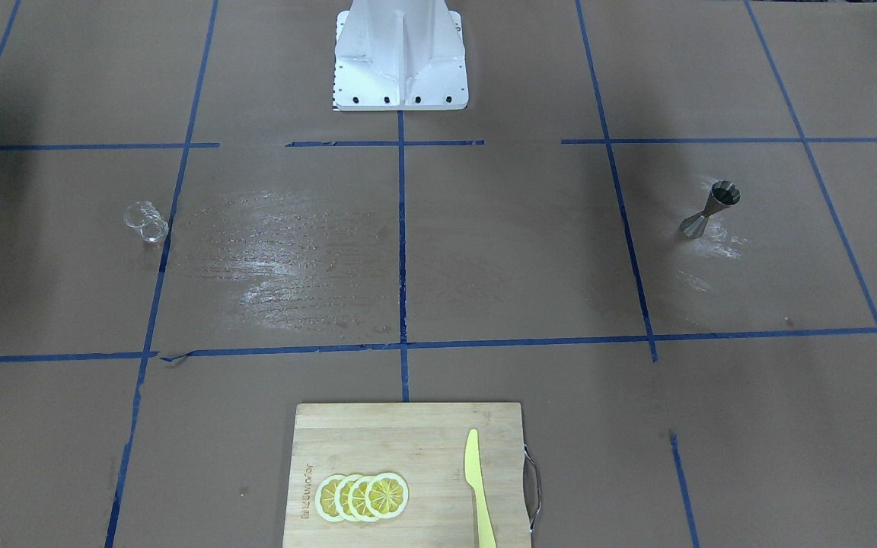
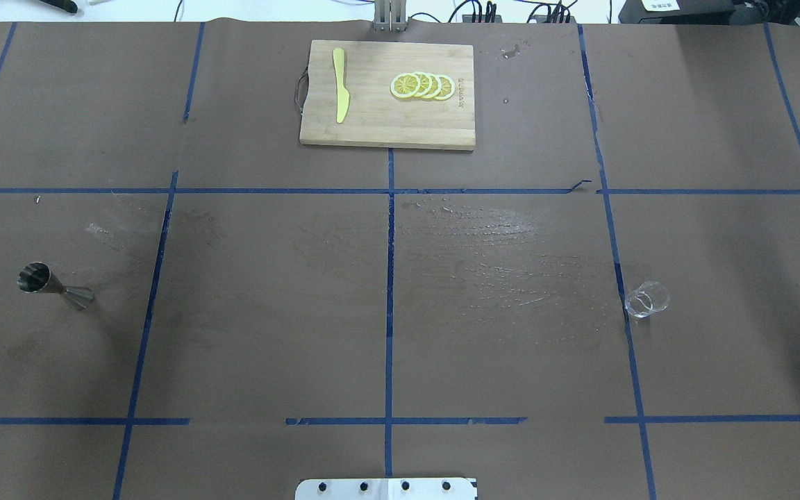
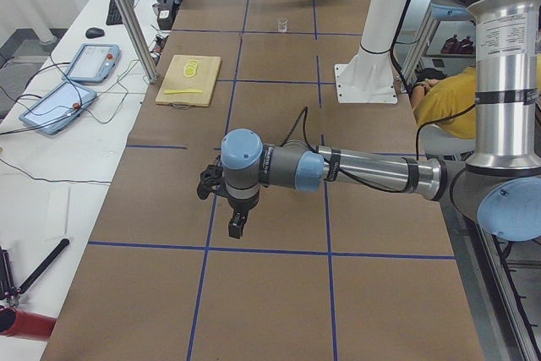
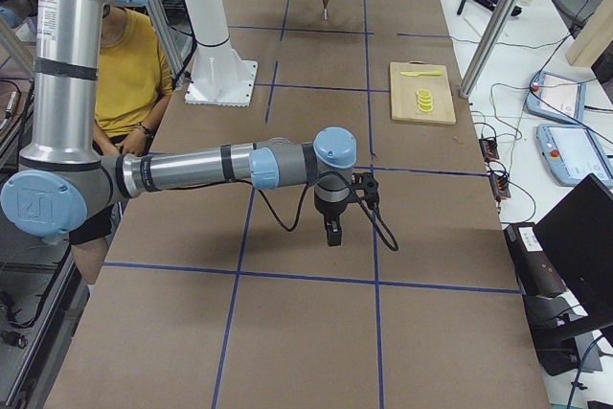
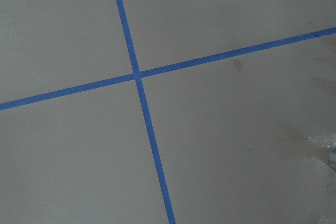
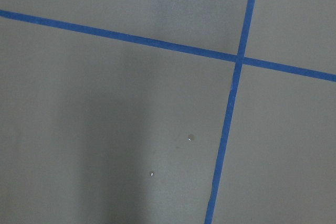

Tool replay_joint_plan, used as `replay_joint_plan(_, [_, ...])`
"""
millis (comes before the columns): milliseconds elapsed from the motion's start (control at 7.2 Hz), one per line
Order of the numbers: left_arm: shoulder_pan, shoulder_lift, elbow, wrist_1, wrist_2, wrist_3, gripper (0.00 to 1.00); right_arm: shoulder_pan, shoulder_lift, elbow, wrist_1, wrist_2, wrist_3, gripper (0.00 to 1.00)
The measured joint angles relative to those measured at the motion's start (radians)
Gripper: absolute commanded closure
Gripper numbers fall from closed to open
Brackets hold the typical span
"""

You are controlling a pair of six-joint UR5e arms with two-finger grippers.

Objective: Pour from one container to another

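Brown table (image 2: 268,312), glass cup (image 2: 646,300), steel jigger (image 2: 53,283), cutting board (image 2: 386,121)

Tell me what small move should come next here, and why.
Likely swing the right gripper toward the glass cup, ready to grasp it. The cup stands upright on the robot's right, the jigger stands far off on its left, and no gripper is near either, so the pouring vessel must be reached first.

Seen only in the side views, small: left gripper (image 3: 236,227), right gripper (image 4: 332,232); how the jaws stand is unreadable. Front view, bottom edge cuts cutting board (image 1: 377,441) and yellow knife (image 1: 476,487). Glass cup (image 3: 283,25) a speck, upper centre; contents unreadable. Pale sliver (image 5: 333,157) at right edge, unidentifiable.
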Motion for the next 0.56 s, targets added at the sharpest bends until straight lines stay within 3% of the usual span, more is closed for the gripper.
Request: replay_joint_plan(556, [0.000, -0.012, -0.008, 0.006, 0.008, -0.004, 0.00, -0.017, 0.000, 0.000, 0.000, -0.005, 0.001, 0.00])
